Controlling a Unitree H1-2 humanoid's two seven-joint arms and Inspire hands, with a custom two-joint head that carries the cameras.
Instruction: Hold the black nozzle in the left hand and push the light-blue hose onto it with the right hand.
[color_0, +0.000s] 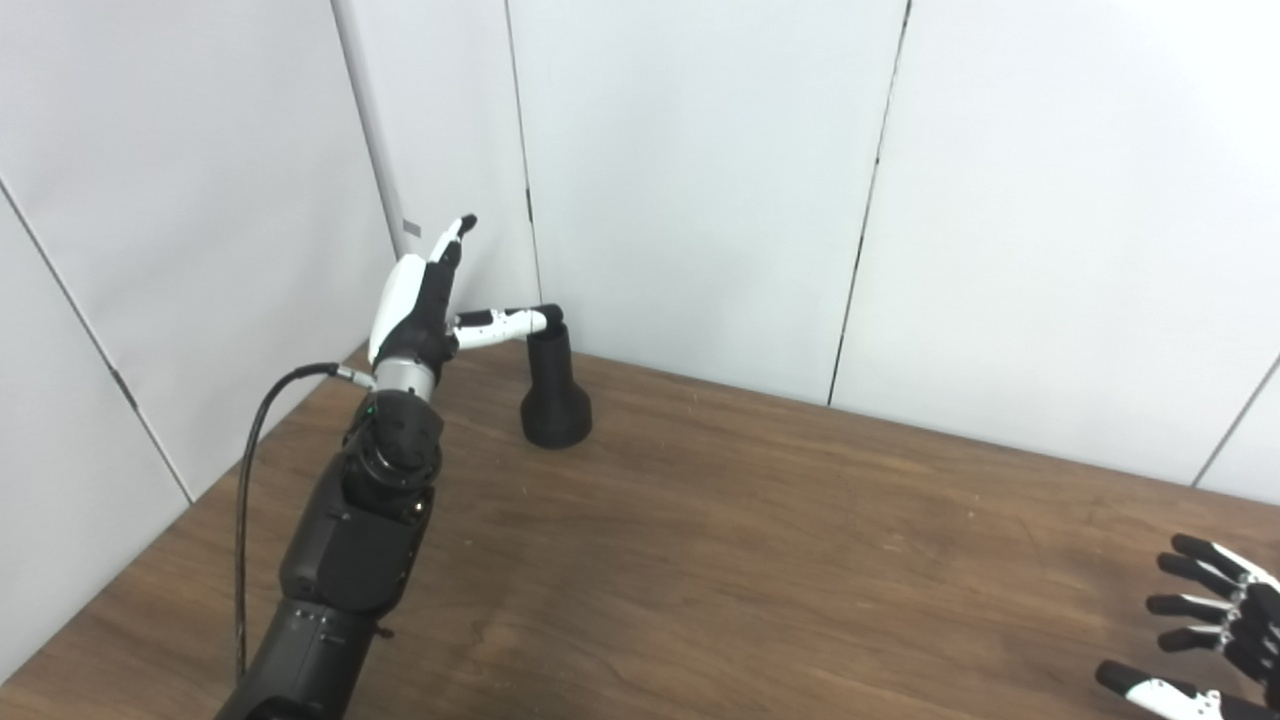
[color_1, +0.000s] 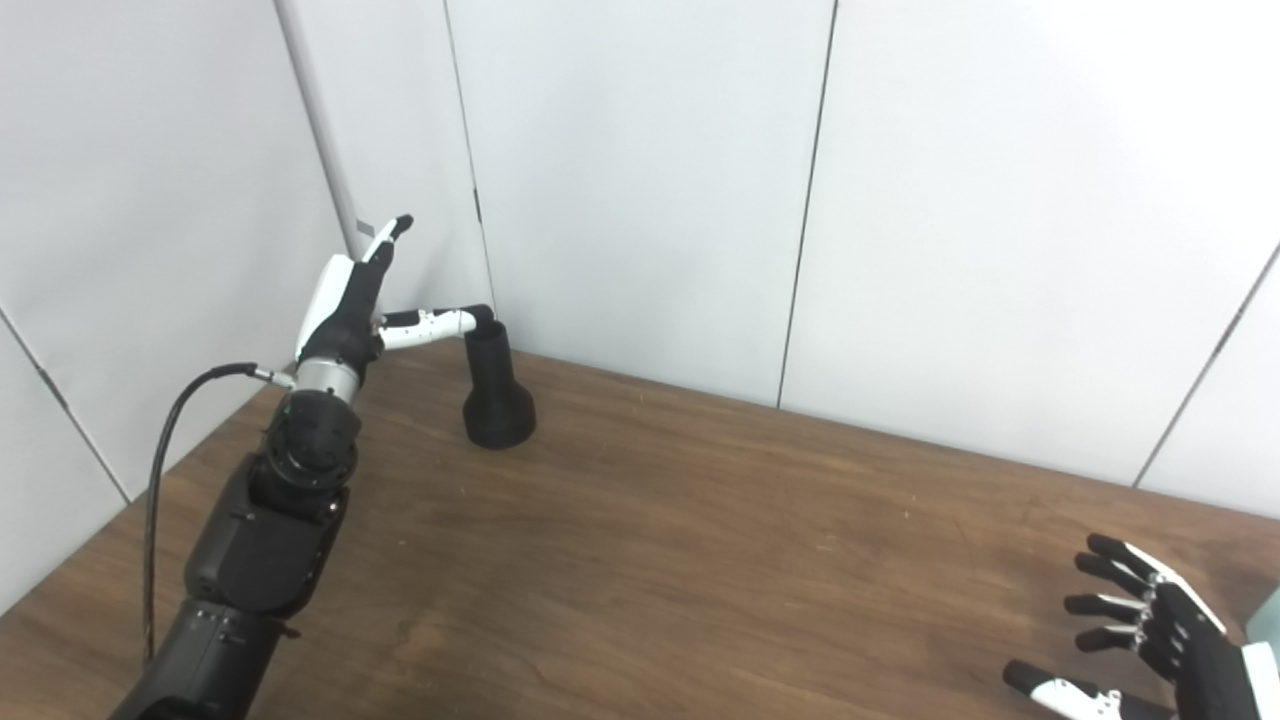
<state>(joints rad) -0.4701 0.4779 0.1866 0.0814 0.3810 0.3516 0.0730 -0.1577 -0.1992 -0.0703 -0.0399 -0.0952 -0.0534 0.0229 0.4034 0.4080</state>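
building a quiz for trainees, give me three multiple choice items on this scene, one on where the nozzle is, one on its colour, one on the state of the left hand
1. Where does the nozzle stand?
A. near the table's far left corner
B. at the table's near right edge
C. in the right hand

2. What colour is the nozzle?
A. light blue
B. black
C. white

3. What is the state of the left hand?
A. shut around the nozzle
B. open, fingers spread, beside the nozzle's top
C. flat on the table

Key:
1. A, it stands upright, wide end down, on the wooden table close to the wall panels.
2. B, its whole body is black.
3. B, one of the fingers reaches to the nozzle's rim, yet nothing is gripped; the right hand waits open at the near right.
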